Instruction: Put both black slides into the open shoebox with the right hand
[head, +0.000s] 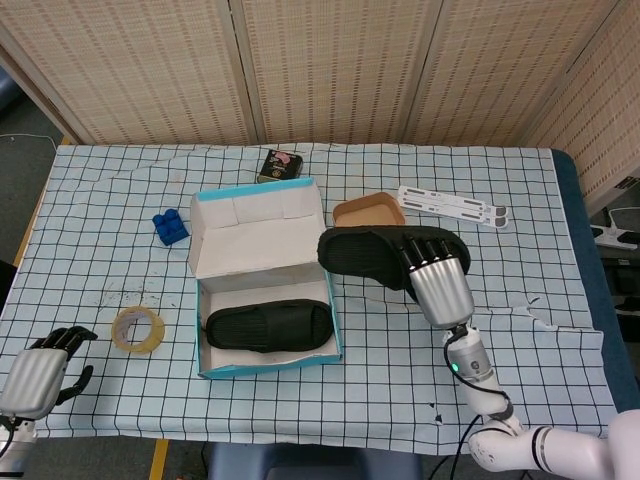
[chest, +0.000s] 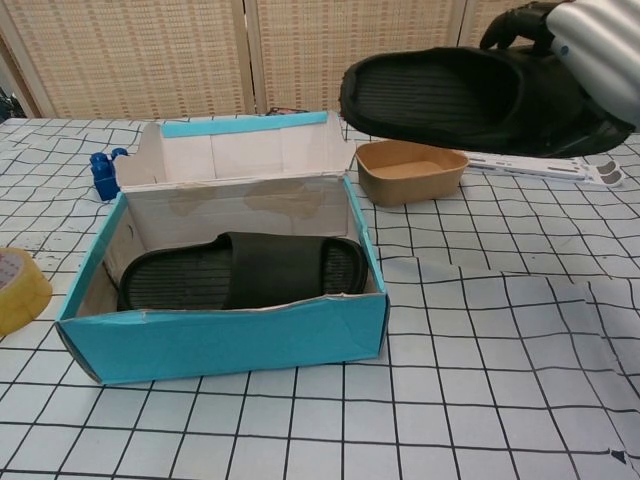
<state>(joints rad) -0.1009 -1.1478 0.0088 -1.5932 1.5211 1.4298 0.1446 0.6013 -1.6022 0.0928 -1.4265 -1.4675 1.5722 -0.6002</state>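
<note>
My right hand (head: 438, 272) (chest: 590, 45) grips a black slide (head: 372, 254) (chest: 450, 95) and holds it in the air, just right of the open shoebox (head: 262, 362) (chest: 230, 335) and above the table. A second black slide (head: 268, 326) (chest: 245, 270) lies flat inside the shoebox. The box's lid (head: 258, 235) stands open at the back. My left hand (head: 38, 369) rests low at the table's near left corner with its fingers curled and nothing in them.
A brown paper tray (head: 368, 211) (chest: 412, 170) sits right of the box, partly under the lifted slide. A tape roll (head: 138, 329) (chest: 18, 288), a blue block (head: 170, 226) (chest: 103, 172), a dark small box (head: 280, 165) and a white strip (head: 452, 206) (chest: 545, 166) lie around.
</note>
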